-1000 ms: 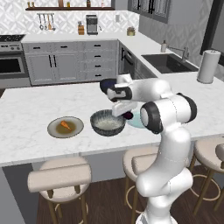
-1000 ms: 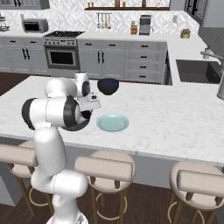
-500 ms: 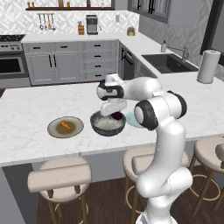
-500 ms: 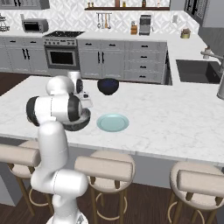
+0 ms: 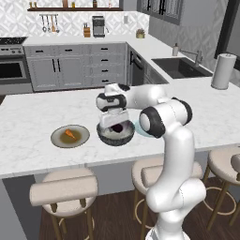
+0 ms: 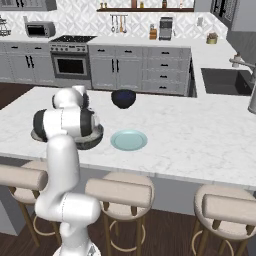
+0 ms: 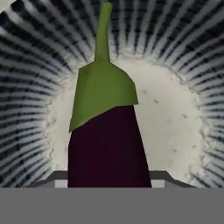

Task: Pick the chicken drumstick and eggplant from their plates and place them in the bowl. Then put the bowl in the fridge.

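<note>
The glossy purple eggplant [image 7: 107, 140] with its green cap sat clamped in the tool [image 5: 116, 124] over the streaked bowl [image 5: 107, 136] at mid-frame, the drumstick [image 5: 70, 134] on its olive plate [image 5: 81, 138] to the left.

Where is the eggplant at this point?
The eggplant is between the gripper's fingers over the inside of the bowl, stem end pointing into it; on the island in the left base view the drumstick's plate lies left of the bowl.
</note>
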Controlling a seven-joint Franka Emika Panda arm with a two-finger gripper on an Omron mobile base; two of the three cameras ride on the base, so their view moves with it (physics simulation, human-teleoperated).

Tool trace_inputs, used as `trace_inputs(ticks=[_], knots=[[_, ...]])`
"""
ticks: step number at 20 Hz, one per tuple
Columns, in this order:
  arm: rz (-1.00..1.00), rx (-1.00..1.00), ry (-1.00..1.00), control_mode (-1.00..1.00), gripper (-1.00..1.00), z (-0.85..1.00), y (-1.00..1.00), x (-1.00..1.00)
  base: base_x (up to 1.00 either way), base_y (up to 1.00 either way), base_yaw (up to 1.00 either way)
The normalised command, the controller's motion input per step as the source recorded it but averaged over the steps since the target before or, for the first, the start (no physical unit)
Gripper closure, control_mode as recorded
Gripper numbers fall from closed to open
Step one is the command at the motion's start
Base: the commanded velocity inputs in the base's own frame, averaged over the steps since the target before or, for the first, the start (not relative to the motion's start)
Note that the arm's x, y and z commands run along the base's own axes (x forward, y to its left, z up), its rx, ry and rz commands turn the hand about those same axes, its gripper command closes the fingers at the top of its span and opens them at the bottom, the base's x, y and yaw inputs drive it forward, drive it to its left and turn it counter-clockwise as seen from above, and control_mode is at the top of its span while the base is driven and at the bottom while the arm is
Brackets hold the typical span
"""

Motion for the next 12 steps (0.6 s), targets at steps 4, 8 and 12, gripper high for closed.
trace_inputs(ticks=[4,8,12], knots=[[-0.02,0.0,0.0,-1.0,1.0,-0.36,0.01,0.0,0.0,0.0,0.0],[-0.03,0.0,0.01,-1.0,1.0,-0.36,0.0,0.27,0.0,0.0,0.0],[-0.01,0.0,0.01,-1.0,1.0,-0.08,0.0,0.12,0.0,0.0,0.0]])
